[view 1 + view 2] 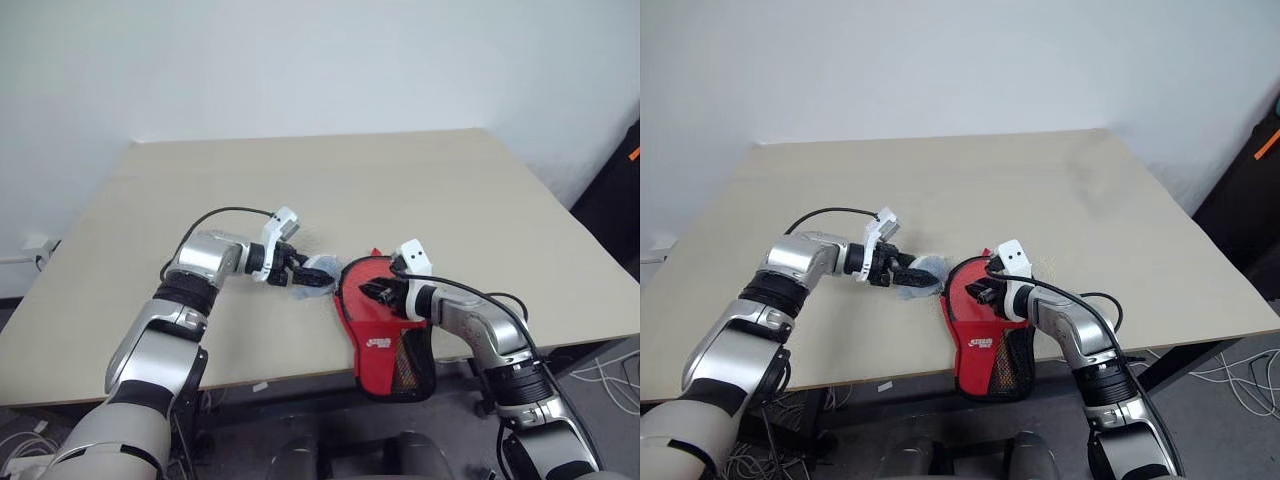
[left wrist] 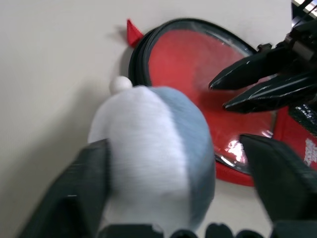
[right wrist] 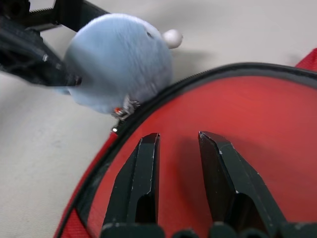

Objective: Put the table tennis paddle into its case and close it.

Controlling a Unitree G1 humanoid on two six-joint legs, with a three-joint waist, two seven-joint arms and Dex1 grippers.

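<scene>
Table: light beige top, set against a white wall, bearing all items below. Case: red, paddle-shaped, lying at the near edge of the table right of centre; round end toward the far side with a clear panel and black zip rim, narrow black-mesh end hanging over the near edge, small white logo near the neck. Table tennis paddle: red blade seen through the clear panel, inside the case; handle hidden. Left gripper: just left of the case's round end, fingers spread wide on either side of a soft pale blue-and-white plush object; whether they press it cannot be told. Right gripper: over the case's round face, fingers narrowly parted with a slim gap, nothing between them. Zip pull: small metal tab on the case rim beside the plush. Small white ball: touching the plush's far side.
</scene>
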